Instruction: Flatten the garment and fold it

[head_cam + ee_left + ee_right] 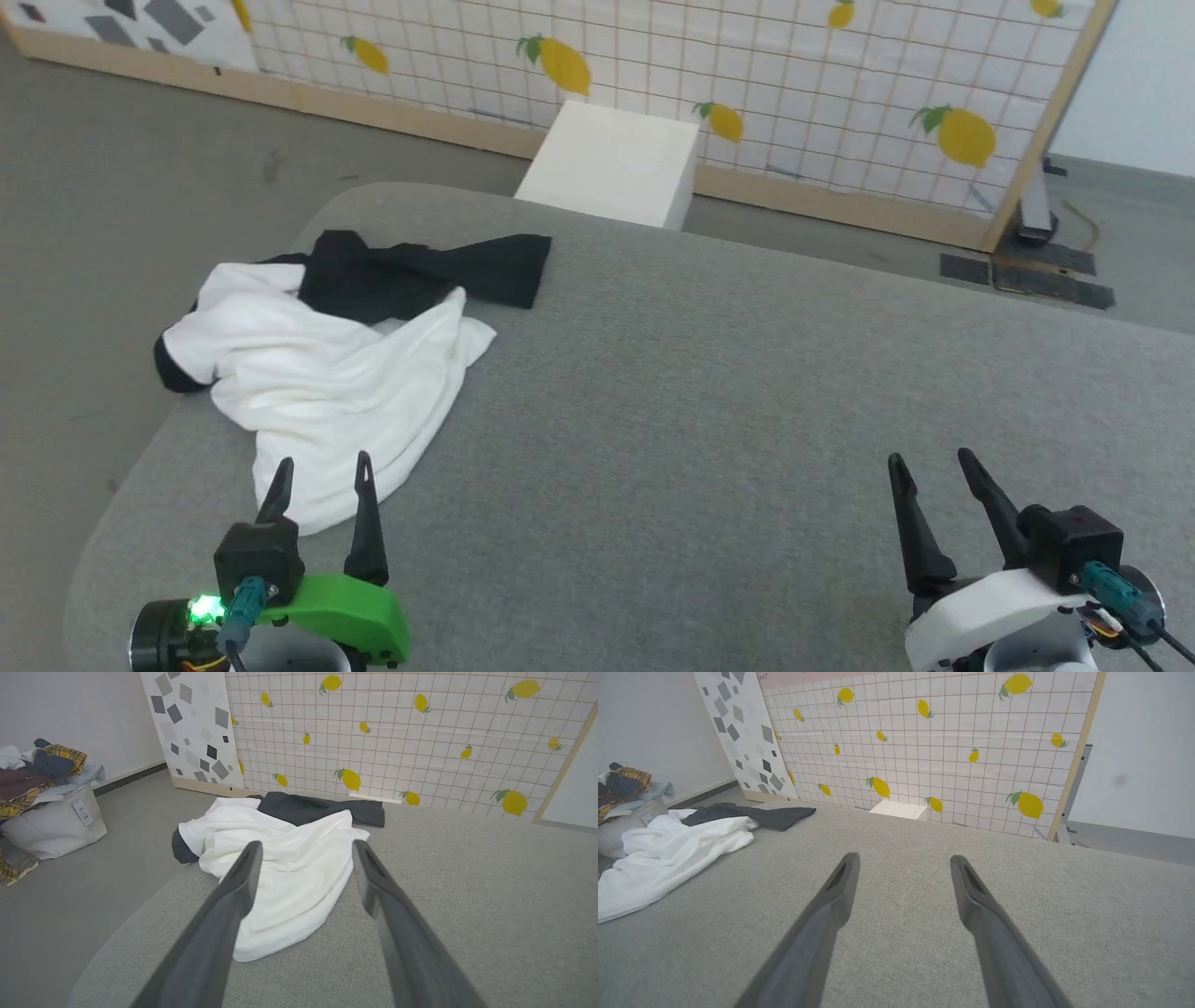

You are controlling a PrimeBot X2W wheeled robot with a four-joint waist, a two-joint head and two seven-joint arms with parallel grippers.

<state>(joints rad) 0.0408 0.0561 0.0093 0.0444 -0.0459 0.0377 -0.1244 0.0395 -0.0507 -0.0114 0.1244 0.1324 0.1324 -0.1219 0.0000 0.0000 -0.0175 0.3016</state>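
The shirt lies in a crumpled heap at the far left corner of the grey padded table. Its white body is bunched over itself, and one black sleeve stretches to the right along the back edge. Nothing is flattened yet, so the step in hand looks like the very first one: reaching for a first hold on the cloth. The left gripper hovers just at the shirt's near white edge, its fingers spread wide and holding nothing. The right gripper is also spread wide and empty, over bare table well apart from the shirt. The next move probably calls for the left gripper to drop onto that near edge and pinch one layer. The right arm would then cross over for a second hold, so the cloth can be drawn out flat toward the middle.
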